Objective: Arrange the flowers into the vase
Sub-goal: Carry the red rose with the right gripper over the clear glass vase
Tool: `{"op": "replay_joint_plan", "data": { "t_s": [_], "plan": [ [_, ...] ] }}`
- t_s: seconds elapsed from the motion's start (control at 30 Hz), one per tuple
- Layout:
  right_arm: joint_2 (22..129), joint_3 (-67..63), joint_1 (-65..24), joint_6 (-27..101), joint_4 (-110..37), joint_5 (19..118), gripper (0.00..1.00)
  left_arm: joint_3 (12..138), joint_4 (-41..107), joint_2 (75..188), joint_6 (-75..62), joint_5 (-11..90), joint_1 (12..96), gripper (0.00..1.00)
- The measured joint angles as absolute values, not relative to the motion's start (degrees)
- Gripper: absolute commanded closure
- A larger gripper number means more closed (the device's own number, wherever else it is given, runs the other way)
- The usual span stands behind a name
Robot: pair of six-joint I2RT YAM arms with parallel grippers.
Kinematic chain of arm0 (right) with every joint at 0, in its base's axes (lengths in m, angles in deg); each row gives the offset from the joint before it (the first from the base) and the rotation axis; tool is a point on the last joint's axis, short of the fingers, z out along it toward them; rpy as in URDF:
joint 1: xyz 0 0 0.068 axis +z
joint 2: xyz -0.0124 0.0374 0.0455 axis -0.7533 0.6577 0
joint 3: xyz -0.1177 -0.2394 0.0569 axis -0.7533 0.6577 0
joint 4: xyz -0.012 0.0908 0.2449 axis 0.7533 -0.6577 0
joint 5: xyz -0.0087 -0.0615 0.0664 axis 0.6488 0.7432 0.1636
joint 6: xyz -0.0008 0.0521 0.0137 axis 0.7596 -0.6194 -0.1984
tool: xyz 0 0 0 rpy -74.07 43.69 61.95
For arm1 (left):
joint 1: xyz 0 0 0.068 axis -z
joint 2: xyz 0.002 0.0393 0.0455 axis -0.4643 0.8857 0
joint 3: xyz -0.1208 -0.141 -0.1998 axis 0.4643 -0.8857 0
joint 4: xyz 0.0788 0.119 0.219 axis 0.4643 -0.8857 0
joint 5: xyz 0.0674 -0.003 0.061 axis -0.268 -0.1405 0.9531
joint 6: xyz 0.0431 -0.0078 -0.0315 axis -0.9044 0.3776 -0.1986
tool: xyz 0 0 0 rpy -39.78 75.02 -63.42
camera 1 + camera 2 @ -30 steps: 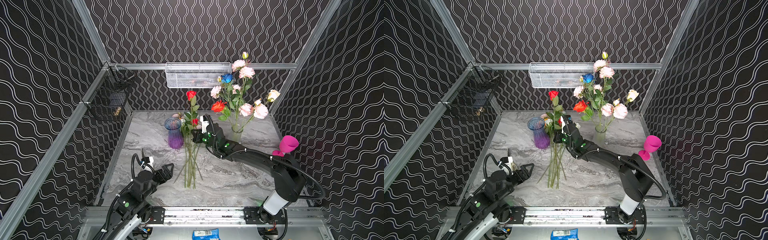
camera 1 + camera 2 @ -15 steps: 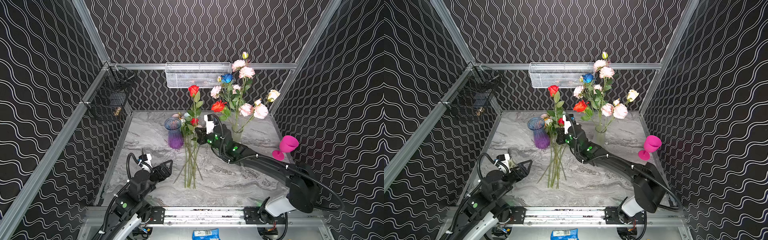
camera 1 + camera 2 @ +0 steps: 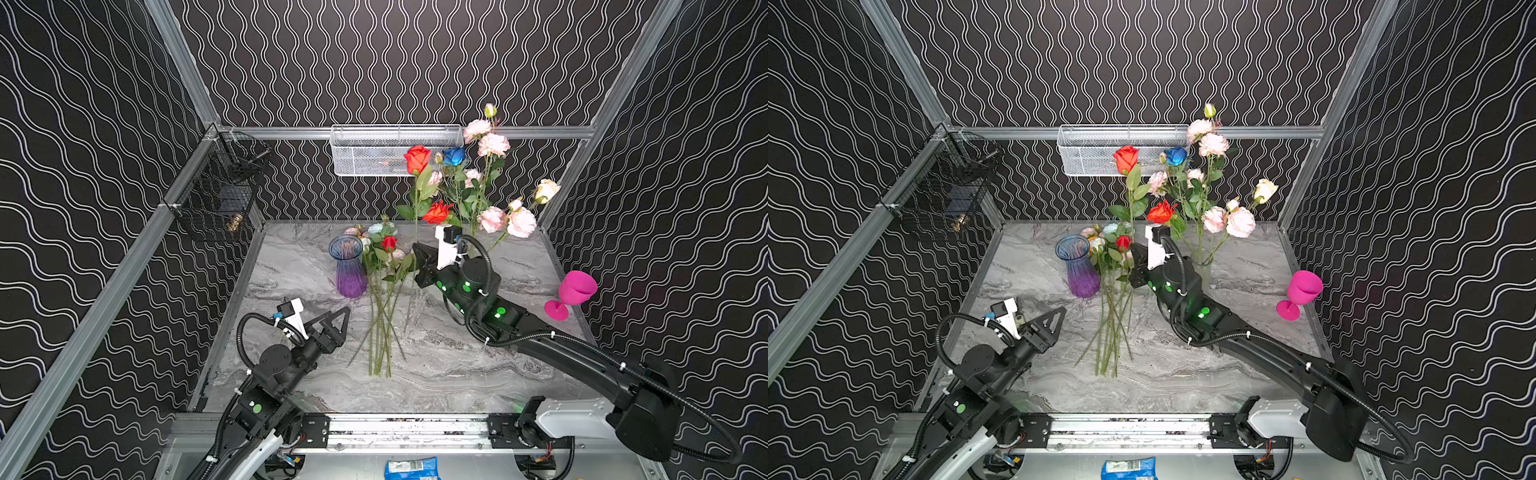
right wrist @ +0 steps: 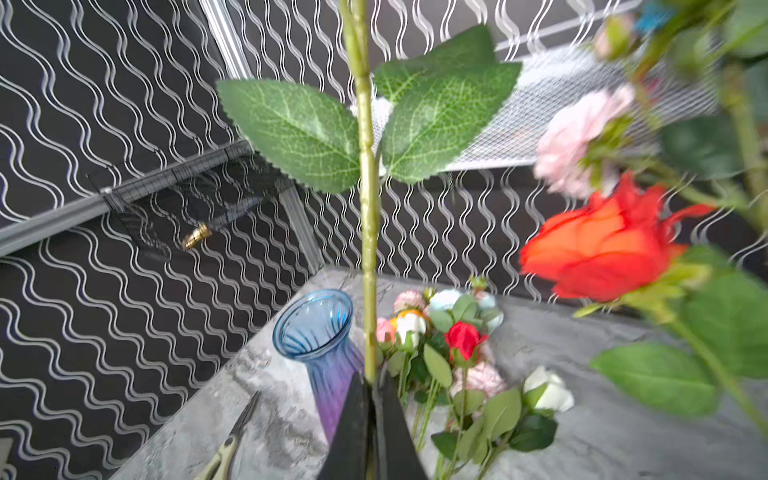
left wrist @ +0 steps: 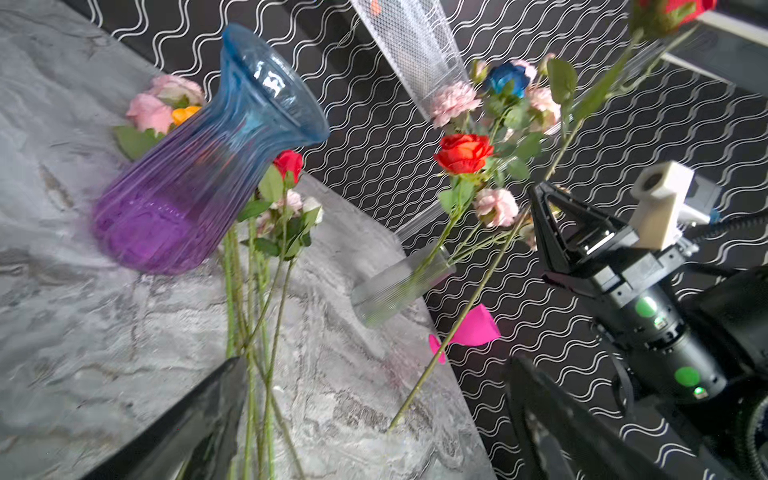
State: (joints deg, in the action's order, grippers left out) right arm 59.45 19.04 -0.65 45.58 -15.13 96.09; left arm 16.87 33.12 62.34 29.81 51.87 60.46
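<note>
My right end effector (image 4: 371, 384) grips a red rose (image 3: 417, 159) by its stem; my left end effector (image 3: 341, 319) hangs released. Several flowers (image 3: 492, 174) stand in the clear vase (image 3: 1203, 270); a bunch (image 3: 380, 316) waits on the desk (image 3: 457, 374).

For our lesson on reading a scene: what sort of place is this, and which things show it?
Probably a robot test booth, not a florist's: a left arm and right arm mounted on a metal rail, wavy-patterned walls in an aluminium frame, and flowers staged on a marble-look tabletop.

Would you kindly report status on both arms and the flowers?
Right gripper shut on red rose, stem upright. Left gripper open. Bunch on table. Orange bloom in clear vase, close to stem.
</note>
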Motion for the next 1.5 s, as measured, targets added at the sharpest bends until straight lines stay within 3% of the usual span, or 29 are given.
{"op": "replay_joint_plan", "data": {
  "t_s": [0.13, 0.27, 0.47, 0.97, 1.47, 1.5],
  "plan": [
    [56.0, 20.2, -1.0, 51.2, -12.2, 100.3, 1.0, 13.9, 41.1, 70.1, 33.1, 50.1, 60.5, 0.02],
    [55.3, 17.4, -2.6, 57.6, -9.4, 104.4, 1.0, 15.4, 51.4, 82.6, 35.1, 45.2, 60.4, 0.12],
    [55.7, 11.8, -9.4, 65.4, -5.4, 107.9, 1.0, 14.2, 67.6, 92.1, 37.0, 38.0, 60.4, 0.12],
    [63.0, 2.6, -22.4, 71.4, -7.1, 107.5, 1.0, 17.6, 56.3, 79.3, 32.0, 36.7, 60.4, 0.07],
    [64.9, 11.5, -23.5, 65.4, -12.1, 105.7, 1.0, 17.3, 44.5, 71.4, 29.1, 36.6, 60.4, 0.06],
    [65.0, 12.0, -23.5, 64.7, -12.6, 105.5, 0.97, 17.3, 43.7, 71.1, 29.0, 36.6, 60.4, 0.06]
  ]
}}
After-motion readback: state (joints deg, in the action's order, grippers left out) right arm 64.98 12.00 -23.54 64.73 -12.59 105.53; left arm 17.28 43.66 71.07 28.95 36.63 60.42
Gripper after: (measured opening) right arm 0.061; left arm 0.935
